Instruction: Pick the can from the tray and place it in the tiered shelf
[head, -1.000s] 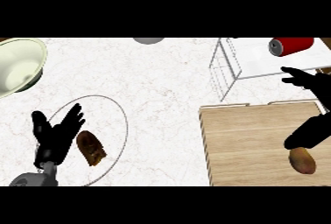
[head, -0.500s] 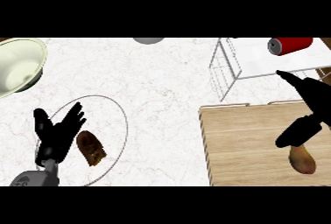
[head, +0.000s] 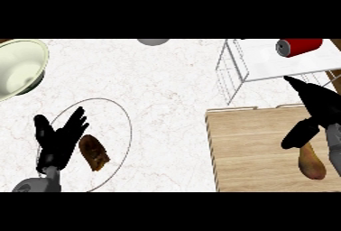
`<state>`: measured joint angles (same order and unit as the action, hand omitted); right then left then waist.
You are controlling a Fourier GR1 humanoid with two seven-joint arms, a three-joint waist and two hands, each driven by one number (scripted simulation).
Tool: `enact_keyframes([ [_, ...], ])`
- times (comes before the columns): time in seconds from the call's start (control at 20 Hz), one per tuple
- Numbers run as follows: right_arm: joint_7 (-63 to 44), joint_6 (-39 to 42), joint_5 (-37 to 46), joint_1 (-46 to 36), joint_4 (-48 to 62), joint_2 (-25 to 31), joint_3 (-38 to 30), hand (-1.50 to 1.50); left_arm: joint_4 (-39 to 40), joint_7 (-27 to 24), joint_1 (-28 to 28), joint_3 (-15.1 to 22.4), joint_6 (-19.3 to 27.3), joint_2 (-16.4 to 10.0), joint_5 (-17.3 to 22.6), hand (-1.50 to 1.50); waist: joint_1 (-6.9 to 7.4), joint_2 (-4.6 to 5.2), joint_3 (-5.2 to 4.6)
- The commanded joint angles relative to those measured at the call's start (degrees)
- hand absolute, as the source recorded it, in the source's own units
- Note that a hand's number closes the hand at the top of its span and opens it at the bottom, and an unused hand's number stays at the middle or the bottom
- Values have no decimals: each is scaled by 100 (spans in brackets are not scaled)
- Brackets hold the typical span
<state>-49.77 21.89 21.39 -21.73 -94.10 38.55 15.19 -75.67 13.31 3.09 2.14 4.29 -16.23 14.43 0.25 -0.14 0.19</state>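
The red can lies on its side on the white top level of the wire tiered shelf at the upper right. My right hand is below the can and apart from it, over the far right of the wooden tray. It is open, with fingers straight toward the shelf, thumb hanging down, and nothing in it. My left hand rests open at the lower left, fingers up.
A brown potato-like piece lies on the tray just under my right hand. A clear round plate with a brown food piece sits beside my left hand. A pale green bowl stands far left, and a grey round object at the top edge.
My right hand has shifted only slightly over the tray. The can stays put on the shelf. My left hand has barely shifted.
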Motion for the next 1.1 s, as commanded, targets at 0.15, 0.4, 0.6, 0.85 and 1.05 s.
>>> enact_keyframes([
  [0.15,588,-248,862,289,251,-564,-183,-150,332,-55,164,-220,-196,161,-55,0,-26,16,-19],
  [0.4,1257,-353,1313,25,1095,-921,-388,-150,-239,36,-270,-149,-123,246,-283,0,11,16,-18],
  [0.6,1412,-174,1355,-138,1240,-1067,-568,-150,-328,474,-57,-314,-215,214,-133,0,3,16,-19],
  [0.85,2075,440,1524,691,851,-637,482,150,-185,228,-119,-307,-106,230,-222,0,-31,12,-18],
  [1.05,1933,447,1448,303,928,-1263,-14,150,-205,95,-169,-131,14,519,-534,0,-14,11,-19],
])
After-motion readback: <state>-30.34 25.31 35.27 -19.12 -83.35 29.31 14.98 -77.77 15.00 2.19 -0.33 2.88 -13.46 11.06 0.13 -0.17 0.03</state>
